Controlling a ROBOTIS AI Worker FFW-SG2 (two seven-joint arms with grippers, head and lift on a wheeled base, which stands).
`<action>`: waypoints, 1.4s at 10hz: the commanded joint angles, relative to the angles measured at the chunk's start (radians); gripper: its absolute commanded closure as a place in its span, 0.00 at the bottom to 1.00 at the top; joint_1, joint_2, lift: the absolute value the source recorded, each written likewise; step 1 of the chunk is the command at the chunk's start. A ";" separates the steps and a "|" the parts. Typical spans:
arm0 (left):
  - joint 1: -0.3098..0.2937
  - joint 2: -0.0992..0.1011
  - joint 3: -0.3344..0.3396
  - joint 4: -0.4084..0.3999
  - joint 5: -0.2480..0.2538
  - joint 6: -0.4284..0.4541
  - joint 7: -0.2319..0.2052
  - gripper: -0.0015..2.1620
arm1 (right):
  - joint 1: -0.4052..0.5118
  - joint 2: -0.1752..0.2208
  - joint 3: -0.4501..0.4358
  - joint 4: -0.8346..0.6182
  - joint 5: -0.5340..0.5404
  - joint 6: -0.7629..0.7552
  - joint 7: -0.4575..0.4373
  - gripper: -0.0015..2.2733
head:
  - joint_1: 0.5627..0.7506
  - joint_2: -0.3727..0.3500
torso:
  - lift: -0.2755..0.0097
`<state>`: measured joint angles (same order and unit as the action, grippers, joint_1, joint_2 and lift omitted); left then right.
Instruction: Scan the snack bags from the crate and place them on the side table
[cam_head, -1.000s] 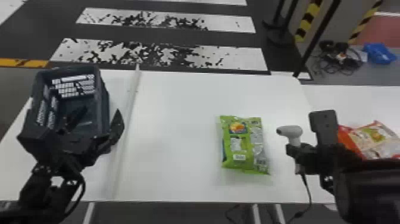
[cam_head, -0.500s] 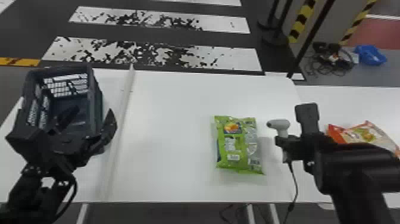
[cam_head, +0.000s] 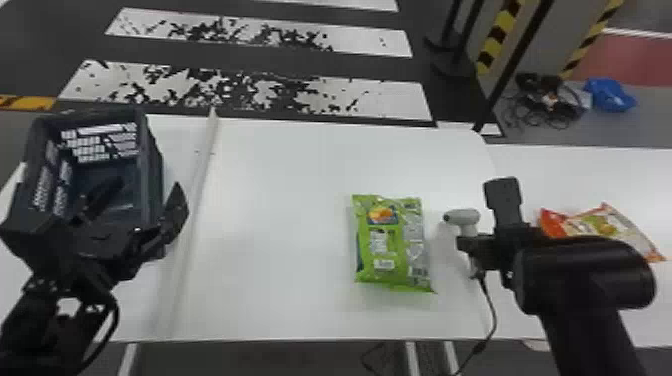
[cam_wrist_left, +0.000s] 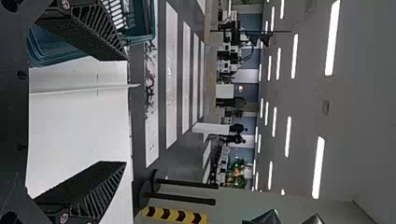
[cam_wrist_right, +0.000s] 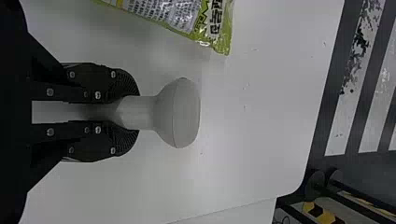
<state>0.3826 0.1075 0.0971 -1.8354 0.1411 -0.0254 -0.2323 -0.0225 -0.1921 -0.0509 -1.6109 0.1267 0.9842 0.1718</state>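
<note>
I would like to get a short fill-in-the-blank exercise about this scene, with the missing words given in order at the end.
In the head view, the crate stands to the ____ of the green bag. The right end effector grips the scanner by its ____. In the head view, the orange and white bag lies to the ____ of the scanner. The colour of the table top under the green bag is ____.

Missing words: left; handle; right; white.

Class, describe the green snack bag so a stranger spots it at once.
Find the white table. On it, between the dark crate and the pale scanner, lies the bag. It is green; the other bag, farther right, is orange and white.
</note>
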 joint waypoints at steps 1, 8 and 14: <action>-0.001 0.001 0.000 0.001 0.000 0.000 -0.001 0.04 | -0.004 -0.001 0.000 0.019 -0.004 0.000 0.000 0.90 | 0.70 0.35 | 0.79; 0.001 0.003 -0.002 -0.001 0.000 0.000 -0.001 0.04 | 0.087 0.000 -0.035 -0.172 -0.059 0.049 -0.002 0.03 | 0.70 0.35 | 0.79; 0.002 0.000 -0.008 -0.001 -0.001 0.000 0.001 0.04 | 0.165 0.005 -0.119 -0.353 -0.317 0.245 0.132 0.03 | 0.70 0.45 | 0.79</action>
<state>0.3841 0.1073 0.0892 -1.8364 0.1391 -0.0252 -0.2315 0.1419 -0.1879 -0.1711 -1.9673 -0.1818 1.2271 0.3044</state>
